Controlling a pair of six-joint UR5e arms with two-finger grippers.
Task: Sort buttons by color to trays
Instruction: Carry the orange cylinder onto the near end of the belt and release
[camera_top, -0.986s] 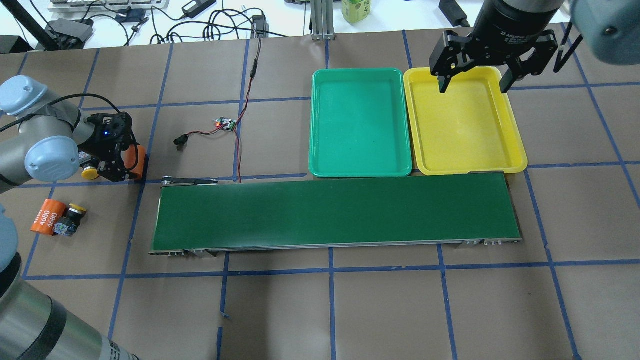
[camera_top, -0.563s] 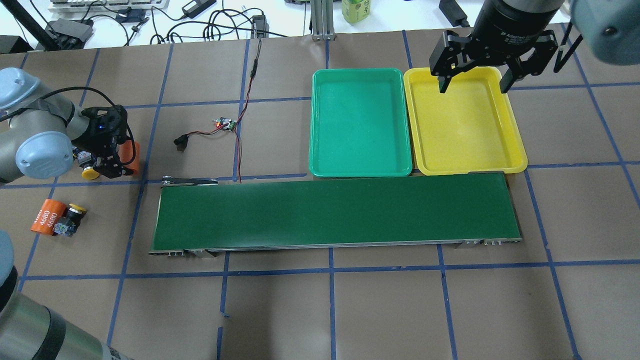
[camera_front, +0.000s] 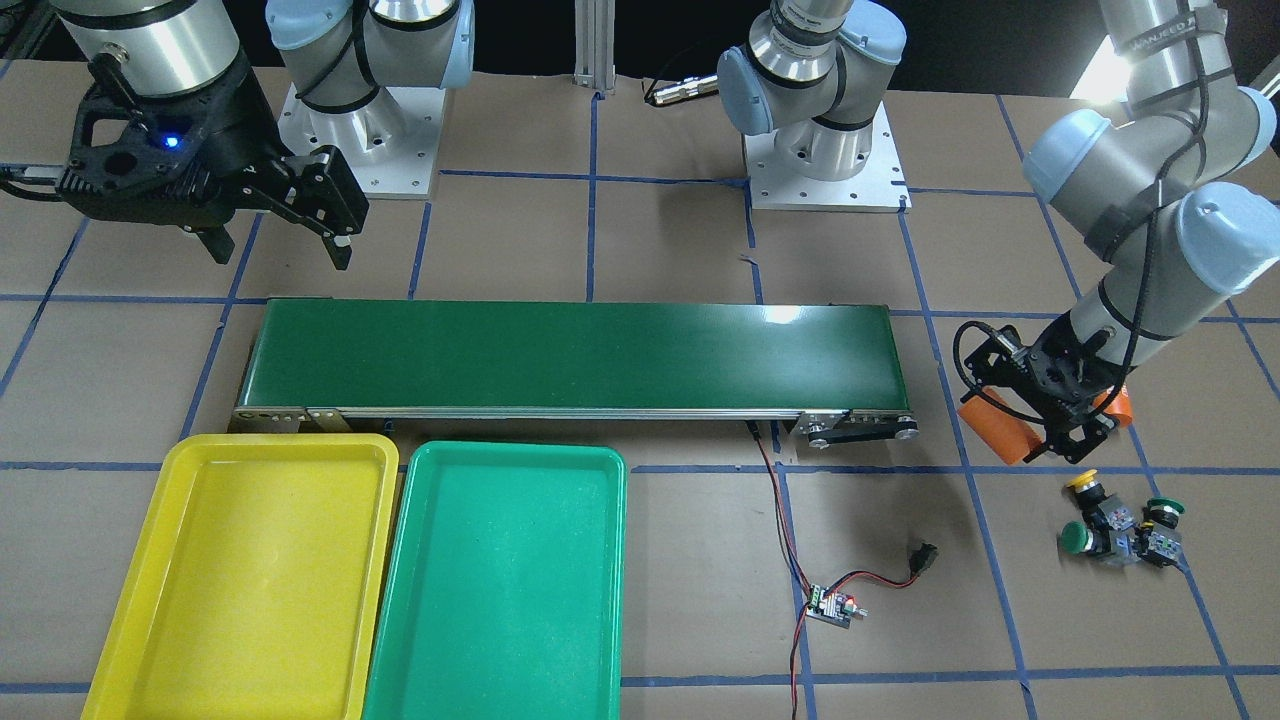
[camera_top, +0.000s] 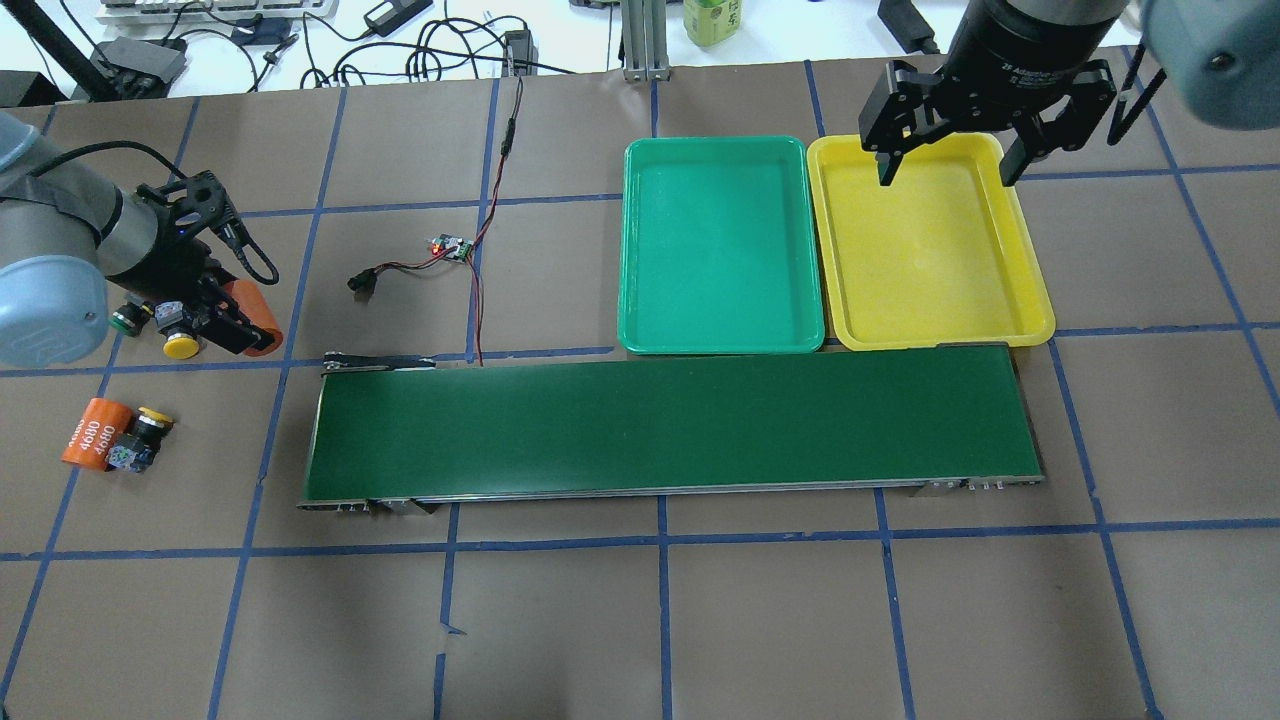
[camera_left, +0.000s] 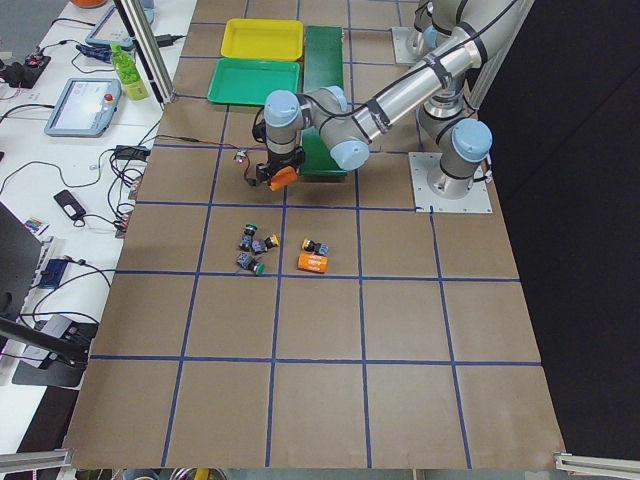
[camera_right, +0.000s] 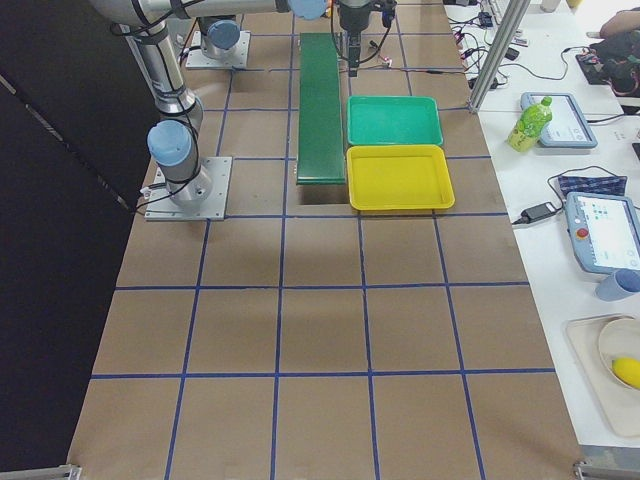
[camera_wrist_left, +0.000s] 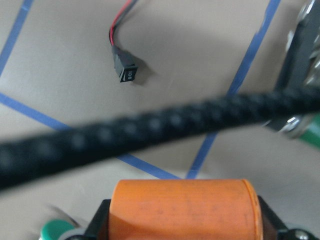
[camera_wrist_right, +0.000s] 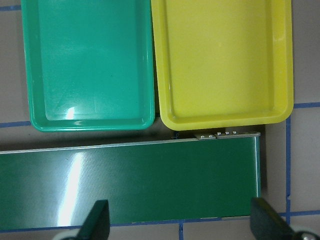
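My left gripper (camera_top: 215, 310) is shut on an orange cylinder (camera_top: 255, 318), which also shows between its fingers in the left wrist view (camera_wrist_left: 182, 210). It is just beside a cluster of buttons: one yellow-capped (camera_front: 1085, 482) and two green-capped (camera_front: 1075, 537) (camera_front: 1163, 510). A second yellow-capped button (camera_top: 150, 420) lies against another orange cylinder (camera_top: 95, 448). My right gripper (camera_top: 940, 165) is open and empty above the near edge of the yellow tray (camera_top: 930, 250). The green tray (camera_top: 720, 245) sits beside it. Both trays are empty.
A long dark-green conveyor belt (camera_top: 670, 425) lies between the trays and the near table area. A small circuit board with red and black wires (camera_top: 450, 248) and a switch (camera_top: 360, 282) lies between the buttons and the green tray.
My left arm has risen and its wrist has turned, carrying the orange cylinder with it. A green button now shows beside the yellow one. The right gripper has not moved.
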